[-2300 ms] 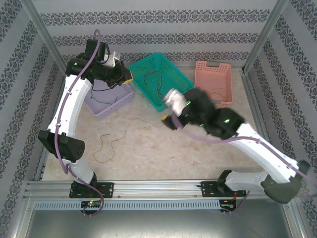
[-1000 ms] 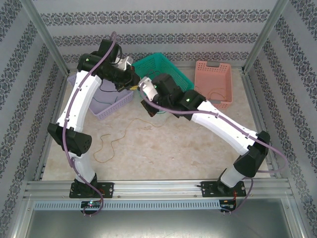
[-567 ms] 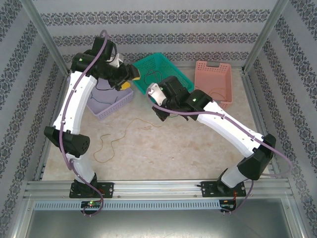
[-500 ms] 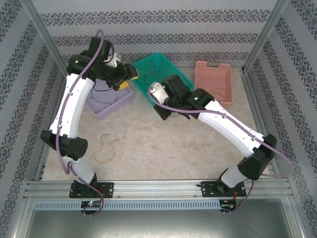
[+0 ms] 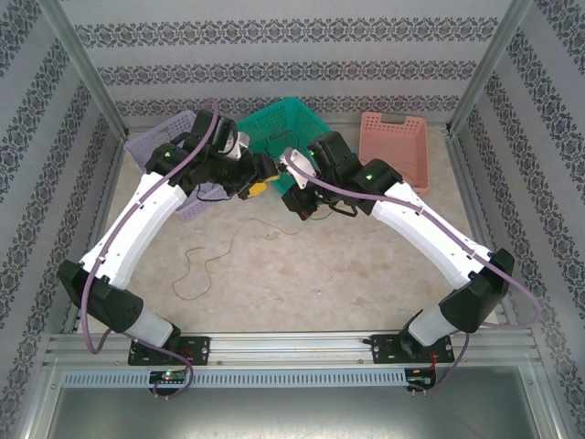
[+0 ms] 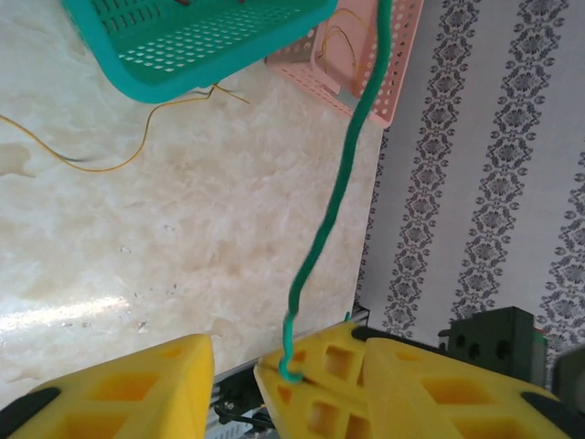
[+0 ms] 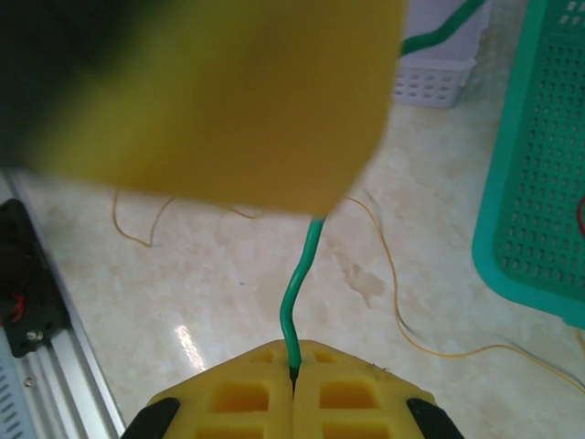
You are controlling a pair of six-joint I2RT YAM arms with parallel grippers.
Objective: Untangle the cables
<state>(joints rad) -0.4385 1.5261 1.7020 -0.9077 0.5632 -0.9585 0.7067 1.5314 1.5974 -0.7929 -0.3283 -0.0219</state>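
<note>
Mid-table, just in front of the teal basket [image 6: 183, 55]: both grippers meet, almost touching. Right gripper [image 7: 292, 370] jaws pinched tight on one end of the green cable [image 7: 297, 279], which rises off the table past a left finger. Left gripper [image 5: 258, 187] jaws part-open, gap plain between the yellow fingers [image 6: 119, 389]; cable runs beside them, contact not clear. Orange-yellow cable [image 6: 137, 157] lies loose on the table [image 5: 347, 274], one end by the teal basket's corner, the rest curling toward the near rail. Lavender basket [image 5: 169, 137] at left, partly under the left arm. Pink basket [image 5: 393, 123] at right by the wall, thin yellow wire [image 6: 340, 35] inside. Bare marble between arms and near rail; baskets crowd the far edge.
</note>
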